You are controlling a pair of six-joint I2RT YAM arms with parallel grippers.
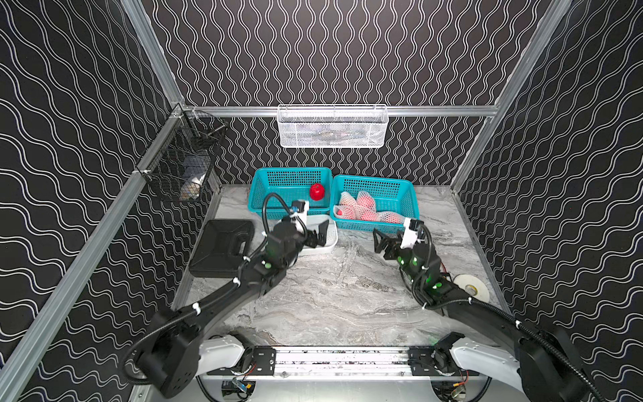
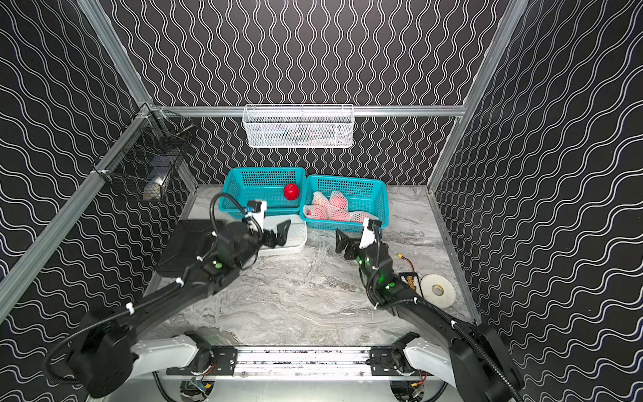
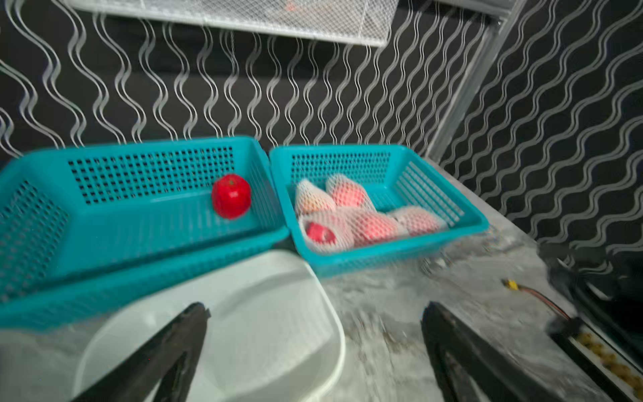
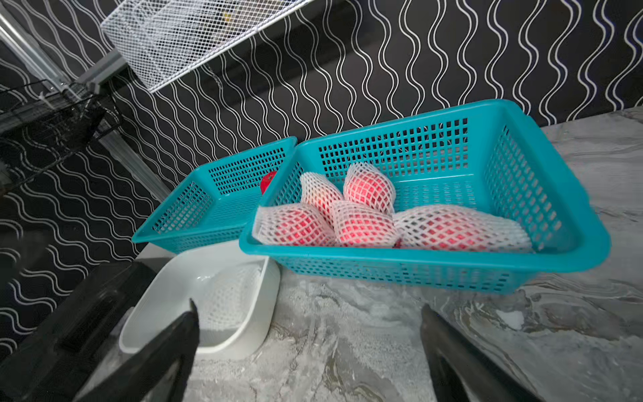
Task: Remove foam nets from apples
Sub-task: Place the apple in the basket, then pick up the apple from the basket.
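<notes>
Left pincer point(image 3: 315, 308) and right pincer point(image 4: 309, 308) gape wide, empty; ahead of the right, the longest foam net point(image 4: 452, 226) lies crosswise.

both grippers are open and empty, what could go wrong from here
1. The netted apples lie packed and touching in the right basket. The right gripper may well snag two at once, or pinch only loose foam.
2. That basket looks light and sits free on the table, so a pull could drag it along.
3. The left gripper hangs over the tub, where a loose net lies. It might catch on a finger.
</notes>
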